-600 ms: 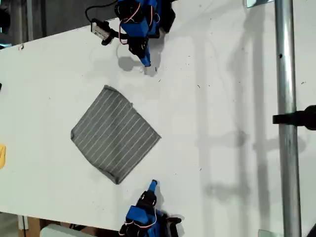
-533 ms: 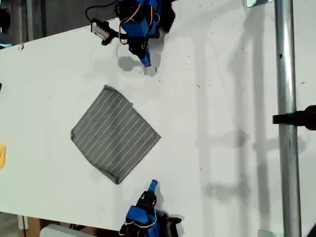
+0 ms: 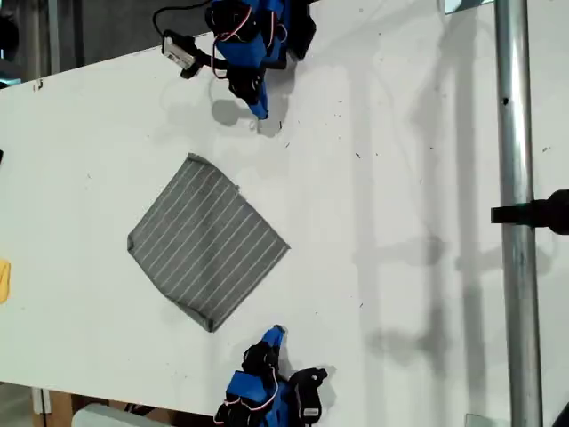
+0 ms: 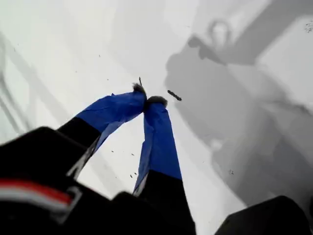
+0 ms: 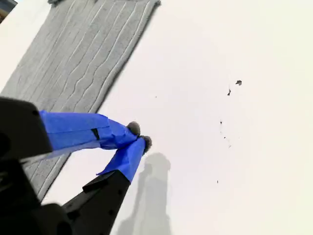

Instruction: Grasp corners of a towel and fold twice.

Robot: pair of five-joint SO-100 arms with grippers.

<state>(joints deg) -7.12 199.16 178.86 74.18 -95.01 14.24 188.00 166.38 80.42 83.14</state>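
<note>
Blue taped fingers (image 5: 129,159) pinched (fuzzy tips), ribbed grey towel (image 5: 73,73) flat

towel (image 3: 207,241) flat on tabletop (image 3: 400,178), toward exterior view's left | my second gripper (image 5: 138,135) just beside towel edge, apart from it | my first gripper (image 4: 149,100) over bare tabletop | pole (image 3: 516,213) at exterior view's right
</note>
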